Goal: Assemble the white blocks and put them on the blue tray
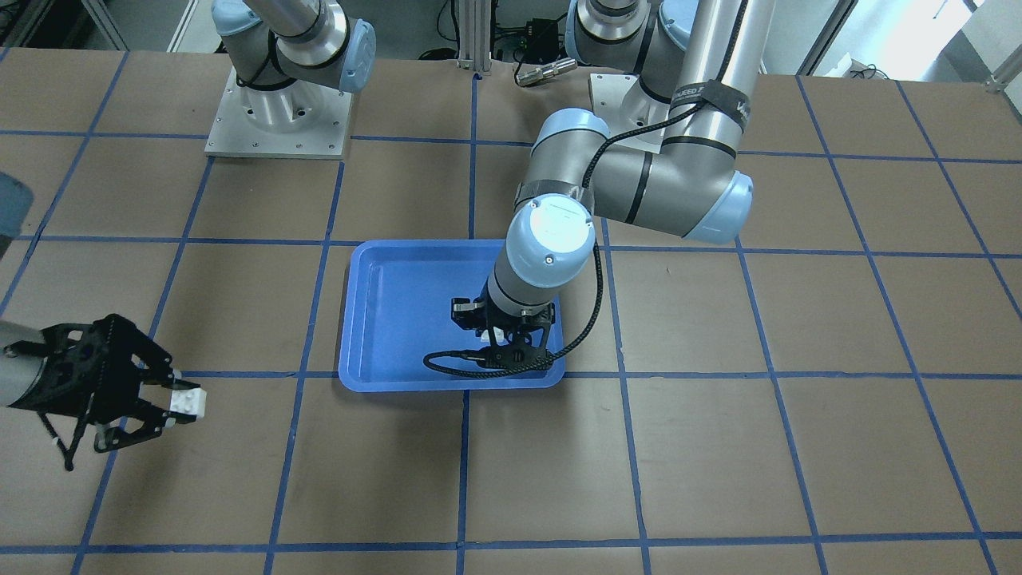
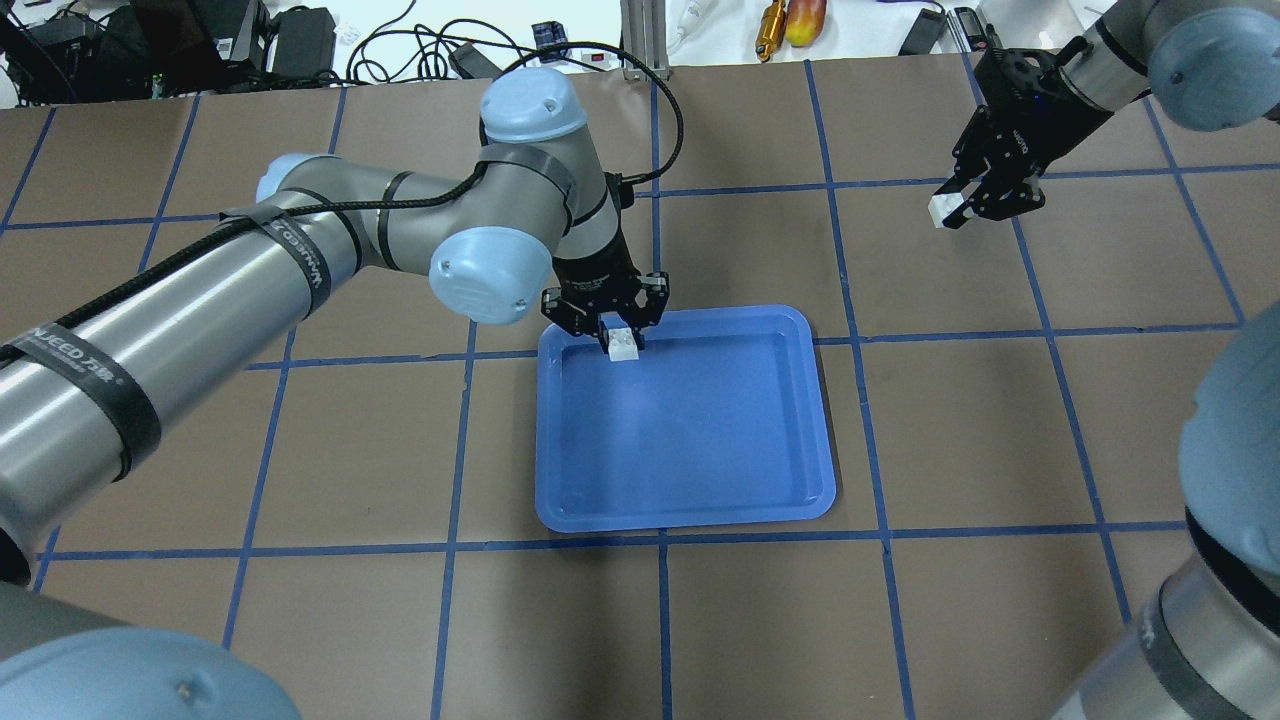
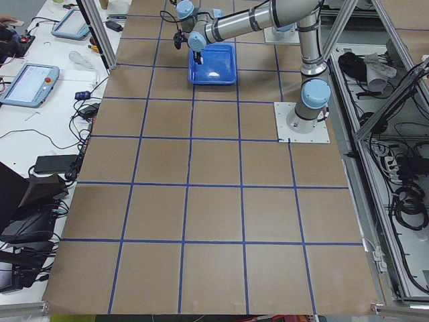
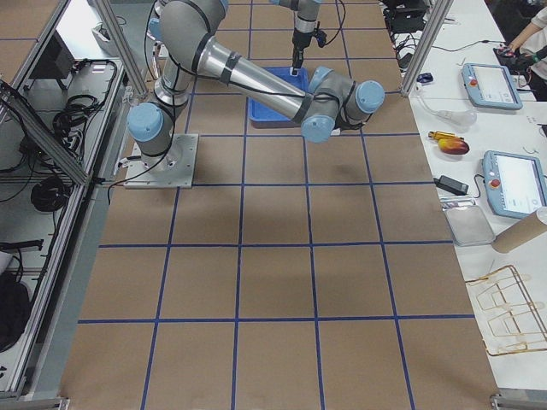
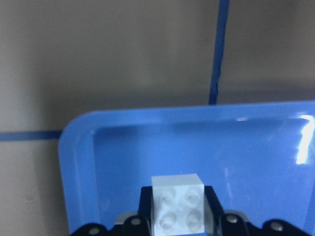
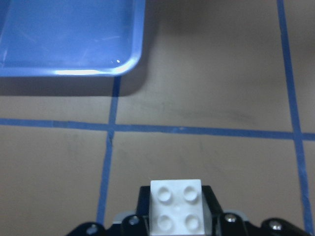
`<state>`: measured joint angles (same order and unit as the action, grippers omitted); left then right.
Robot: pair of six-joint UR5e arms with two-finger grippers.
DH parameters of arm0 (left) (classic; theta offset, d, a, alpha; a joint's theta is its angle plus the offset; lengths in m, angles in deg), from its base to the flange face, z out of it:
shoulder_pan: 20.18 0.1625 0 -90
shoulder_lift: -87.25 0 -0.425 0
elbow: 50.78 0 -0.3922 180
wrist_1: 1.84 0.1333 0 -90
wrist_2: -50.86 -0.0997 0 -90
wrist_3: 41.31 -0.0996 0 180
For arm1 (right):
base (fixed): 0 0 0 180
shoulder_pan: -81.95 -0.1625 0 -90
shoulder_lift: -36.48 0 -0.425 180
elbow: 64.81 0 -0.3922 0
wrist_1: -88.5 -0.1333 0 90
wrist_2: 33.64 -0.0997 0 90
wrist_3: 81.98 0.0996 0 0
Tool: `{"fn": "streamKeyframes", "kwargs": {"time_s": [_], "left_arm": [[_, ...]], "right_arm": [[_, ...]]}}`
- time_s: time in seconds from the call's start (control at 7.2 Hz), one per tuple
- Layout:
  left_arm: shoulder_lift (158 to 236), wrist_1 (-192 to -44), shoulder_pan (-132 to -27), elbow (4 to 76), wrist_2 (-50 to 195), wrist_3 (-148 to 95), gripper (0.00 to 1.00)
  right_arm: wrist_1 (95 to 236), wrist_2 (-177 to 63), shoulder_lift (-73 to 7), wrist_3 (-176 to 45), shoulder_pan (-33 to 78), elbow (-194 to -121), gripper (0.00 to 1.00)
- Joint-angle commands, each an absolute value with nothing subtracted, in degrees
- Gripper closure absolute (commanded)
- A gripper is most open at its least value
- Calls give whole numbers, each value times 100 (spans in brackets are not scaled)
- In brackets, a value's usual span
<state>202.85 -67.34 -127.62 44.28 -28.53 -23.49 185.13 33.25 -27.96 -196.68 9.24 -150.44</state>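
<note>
Blocks not yet joined: the left end effector (image 2: pixel 620 338) clamps the left block (image 2: pixel 624 349) at a tray (image 2: pixel 690 518) corner; the right end effector (image 2: pixel 958 205) clamps the right block (image 2: pixel 941 211) well apart, above the desk (image 2: pixel 300 450). Next, bring them together, studs aligned, and press

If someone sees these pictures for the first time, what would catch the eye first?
The blue tray at the table's middle stands out most. The left gripper is at one corner of it, shut on a white block. The right gripper holds the second white block far off to the side, above the brown table, so the two are not joined yet.
</note>
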Motion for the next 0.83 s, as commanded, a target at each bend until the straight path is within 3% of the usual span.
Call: {"fn": "streamKeyframes", "kwargs": {"time_s": [0.0, 0.42, 0.69], "left_arm": [[20362, -6083, -13057, 4930, -2842, -2118, 100], [20422, -6073, -13065, 5003, -2781, -2153, 100], [20423, -6073, -13065, 4976, -2649, -2153, 87]], "right_arm": [[19137, 3272, -3696, -19624, 646, -16503, 100], [20396, 2815, -4112, -18810, 77, -17816, 100], [21605, 2884, -4095, -17714, -653, -18308, 100]]}}
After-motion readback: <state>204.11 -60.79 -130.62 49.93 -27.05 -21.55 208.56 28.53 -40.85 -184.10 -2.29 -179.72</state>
